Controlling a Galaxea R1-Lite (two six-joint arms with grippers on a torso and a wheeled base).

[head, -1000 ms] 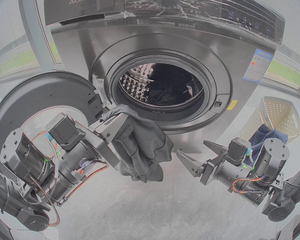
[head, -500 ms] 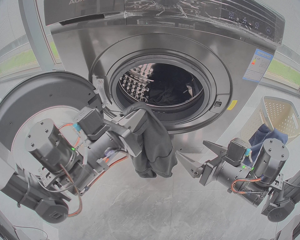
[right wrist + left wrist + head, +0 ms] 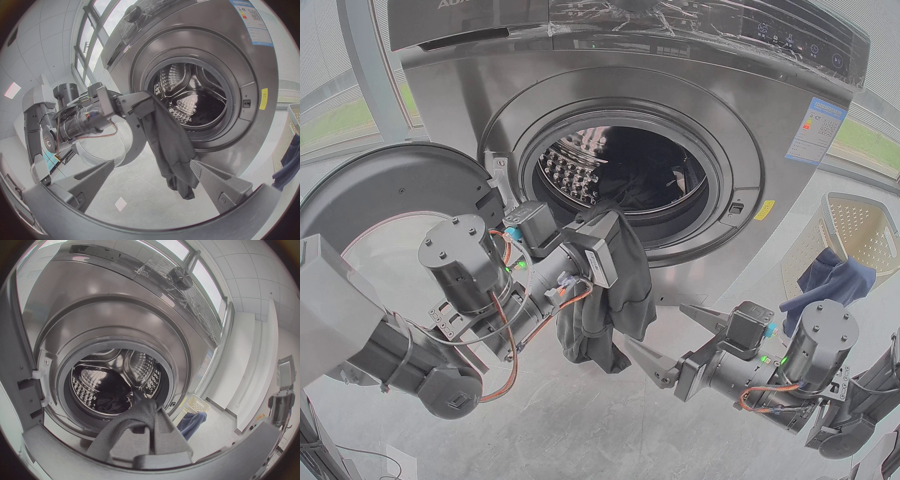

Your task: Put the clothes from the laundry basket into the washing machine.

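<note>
A dark grey garment hangs from my left gripper, which is shut on it just in front of the lower rim of the washing machine's open drum. The same garment droops toward the floor in the right wrist view, and it covers the fingers in the left wrist view. Dark clothes lie inside the drum. My right gripper is open and empty, low to the right of the hanging garment. A beige laundry basket at the right holds a blue garment.
The machine's round door stands swung open at the left, behind my left arm. Grey tiled floor lies in front of the machine. The basket stands against the machine's right side.
My left gripper has carried the dark garment down and to the right, from beside the door to the drum's lower rim. The right gripper has shifted slightly down and left, still open.
</note>
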